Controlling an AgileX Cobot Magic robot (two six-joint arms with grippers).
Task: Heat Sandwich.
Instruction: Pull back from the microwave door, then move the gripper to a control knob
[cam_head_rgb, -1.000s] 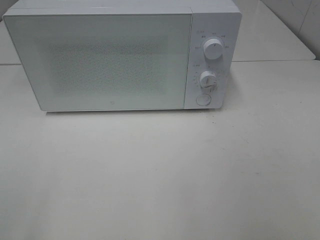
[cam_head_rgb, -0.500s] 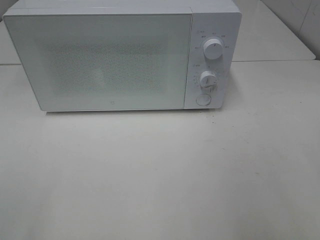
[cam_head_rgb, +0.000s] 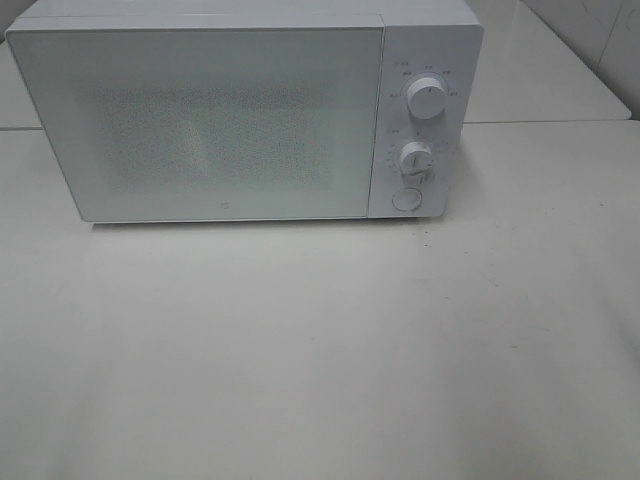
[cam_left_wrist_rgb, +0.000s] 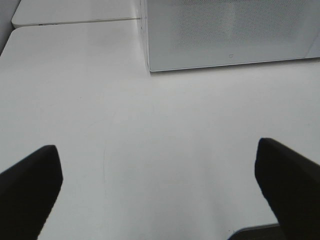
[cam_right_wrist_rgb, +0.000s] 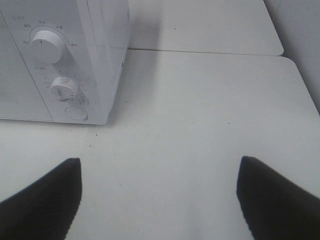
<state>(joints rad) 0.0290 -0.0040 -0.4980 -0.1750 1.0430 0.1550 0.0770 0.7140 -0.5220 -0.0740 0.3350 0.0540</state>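
Observation:
The sandwich is out of view in every frame. A white microwave (cam_head_rgb: 240, 110) stands at the back of the table with its door shut; it carries two round knobs (cam_head_rgb: 427, 100) and a round button (cam_head_rgb: 405, 199) on its right panel. Neither arm shows in the exterior high view. My left gripper (cam_left_wrist_rgb: 157, 190) hangs open over bare tabletop in front of the microwave's (cam_left_wrist_rgb: 230, 35) left corner, nothing between its dark fingers (cam_left_wrist_rgb: 30, 185). My right gripper (cam_right_wrist_rgb: 157, 200) is open too, over the table to the right of the microwave's (cam_right_wrist_rgb: 60, 60) knob panel, and holds nothing.
A white tabletop (cam_head_rgb: 320, 350) stretches in front of the microwave. A seam (cam_head_rgb: 550, 122) joins a second table behind it on the right. A tiled wall (cam_head_rgb: 600, 30) rises at the far right corner.
Nothing has visibly moved in the exterior high view; the microwave stays shut and no arm enters the picture.

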